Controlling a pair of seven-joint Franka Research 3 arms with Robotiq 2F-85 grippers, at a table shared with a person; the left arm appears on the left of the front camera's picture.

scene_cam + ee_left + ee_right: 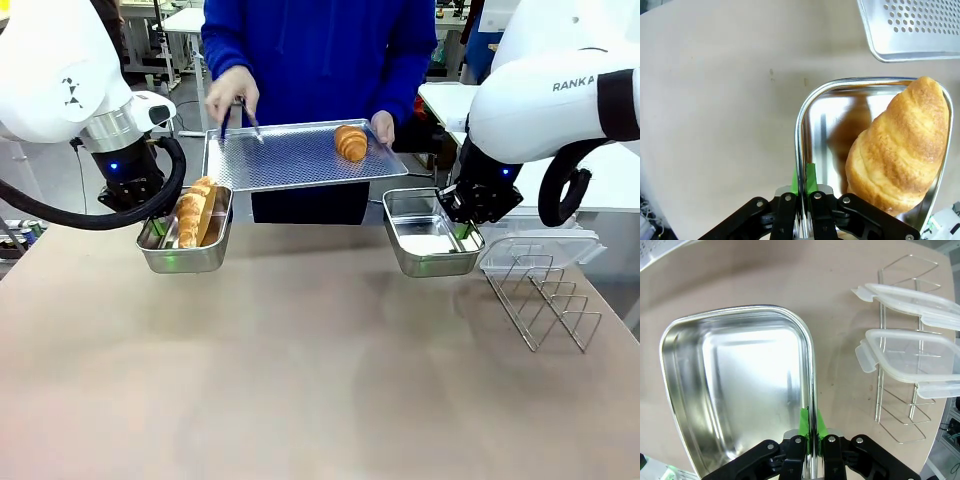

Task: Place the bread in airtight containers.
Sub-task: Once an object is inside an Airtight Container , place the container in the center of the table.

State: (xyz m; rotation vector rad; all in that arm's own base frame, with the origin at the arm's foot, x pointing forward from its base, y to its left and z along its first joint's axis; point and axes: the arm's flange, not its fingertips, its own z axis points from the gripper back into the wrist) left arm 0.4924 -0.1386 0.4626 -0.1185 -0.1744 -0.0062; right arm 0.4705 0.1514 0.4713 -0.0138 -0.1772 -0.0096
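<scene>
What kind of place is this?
Probably a robotics lab, not a kitchen: the left gripper holds the tub with a croissant, the right gripper holds the empty tub, and workbenches stand behind the person with the tray.

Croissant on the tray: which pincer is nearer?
Right. The right pincer grips the empty tub just right of the croissant, nearer the robot; the left pincer grips the filled tub beyond the other end of the tray.

Front view looks across the table [320, 380]; wrist views close above, facing down — all share its surface.
</scene>
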